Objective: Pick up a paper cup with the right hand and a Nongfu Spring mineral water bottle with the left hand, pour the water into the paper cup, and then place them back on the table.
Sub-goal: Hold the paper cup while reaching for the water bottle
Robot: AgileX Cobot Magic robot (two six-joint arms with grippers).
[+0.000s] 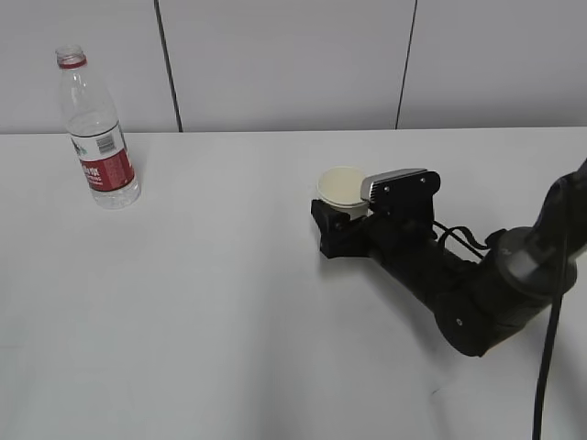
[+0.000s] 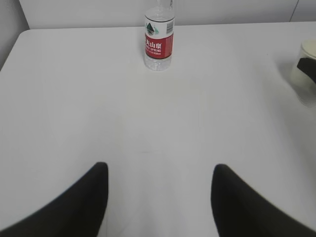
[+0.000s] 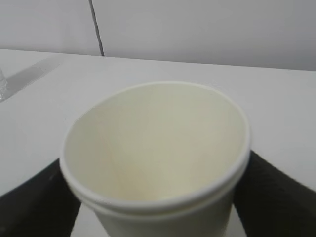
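Only the left wrist view caught the left claw [image 2: 158, 197], spread open over bare table [image 2: 74, 98], well short of the bottle [image 2: 159, 43], whose red label read "SPRING". The right claw [image 3: 158, 197] stood wide around the cup [image 3: 158, 158], far right of the bottle.

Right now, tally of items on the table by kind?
Paper cup: 1
Water bottle: 1
Total: 2
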